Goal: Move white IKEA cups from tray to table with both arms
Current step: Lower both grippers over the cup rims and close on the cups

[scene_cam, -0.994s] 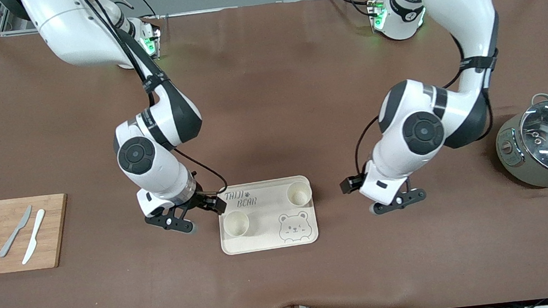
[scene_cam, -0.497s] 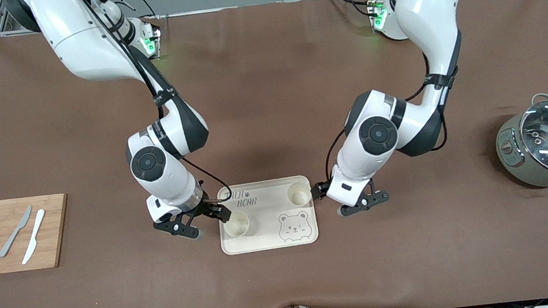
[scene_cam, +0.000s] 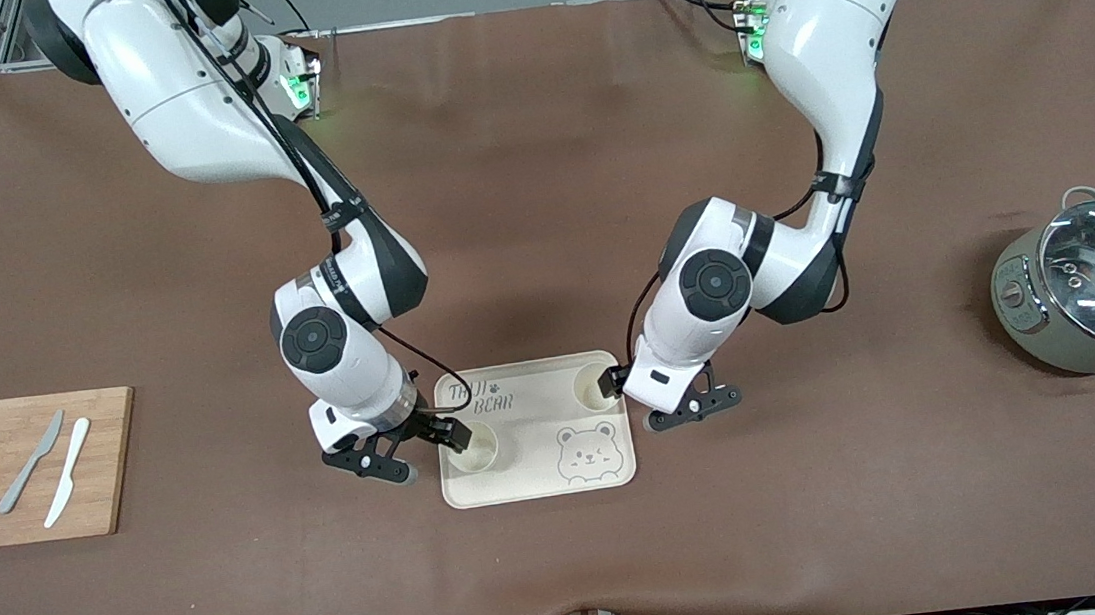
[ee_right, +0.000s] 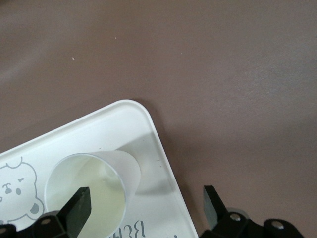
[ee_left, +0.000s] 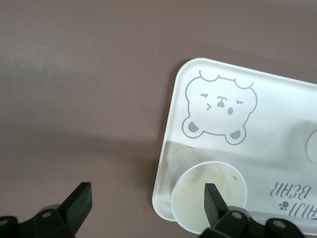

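Jaws of both grippers stand fully open, holding nothing. Right gripper (scene_cam: 418,453) is above the tray (scene_cam: 534,485) rim, one finger over a cup (scene_cam: 474,452); left gripper (scene_cam: 655,398) likewise at the second cup (scene_cam: 594,390).

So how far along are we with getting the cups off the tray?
Nothing is moved: both white cups stand on the tray. In hand is the approach: the right pincer is open at the tray's edge, one finger over the cup nearer the front camera; the left pincer is open, one finger over the other cup. Left: closing, lifting, and setting both on the table.
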Robot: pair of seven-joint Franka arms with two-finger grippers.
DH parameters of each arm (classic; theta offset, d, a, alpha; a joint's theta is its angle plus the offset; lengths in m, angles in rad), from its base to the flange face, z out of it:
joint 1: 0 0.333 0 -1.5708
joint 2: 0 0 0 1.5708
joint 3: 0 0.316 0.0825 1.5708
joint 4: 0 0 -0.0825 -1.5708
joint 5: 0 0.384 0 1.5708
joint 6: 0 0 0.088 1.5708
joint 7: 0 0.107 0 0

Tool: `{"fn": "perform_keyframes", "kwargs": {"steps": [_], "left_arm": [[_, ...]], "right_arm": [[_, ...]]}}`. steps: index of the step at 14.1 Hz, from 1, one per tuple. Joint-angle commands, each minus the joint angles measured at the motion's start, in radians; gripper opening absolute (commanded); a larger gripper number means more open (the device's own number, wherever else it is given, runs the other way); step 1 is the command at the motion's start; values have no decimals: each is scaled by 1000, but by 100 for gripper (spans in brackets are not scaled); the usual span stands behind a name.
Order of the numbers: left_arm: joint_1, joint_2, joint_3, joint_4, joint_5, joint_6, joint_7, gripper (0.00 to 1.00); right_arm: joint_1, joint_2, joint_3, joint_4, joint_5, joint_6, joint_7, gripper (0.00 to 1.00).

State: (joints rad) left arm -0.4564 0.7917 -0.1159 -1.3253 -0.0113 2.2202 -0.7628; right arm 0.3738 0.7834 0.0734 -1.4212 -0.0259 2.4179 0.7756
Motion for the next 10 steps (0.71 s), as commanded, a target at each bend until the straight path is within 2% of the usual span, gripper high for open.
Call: {"fn": "perform_keyframes", "kwargs": {"steps": [1, 10], "left_arm": [[-28, 30, 10, 23, -13, 16, -9, 100], [-50, 63, 10, 11, -12, 67, -10, 100]], "right_arm": [[22, 43, -7, 48, -28, 10, 31, 100], [37, 86, -7, 48, -28, 70, 33, 100]]}}
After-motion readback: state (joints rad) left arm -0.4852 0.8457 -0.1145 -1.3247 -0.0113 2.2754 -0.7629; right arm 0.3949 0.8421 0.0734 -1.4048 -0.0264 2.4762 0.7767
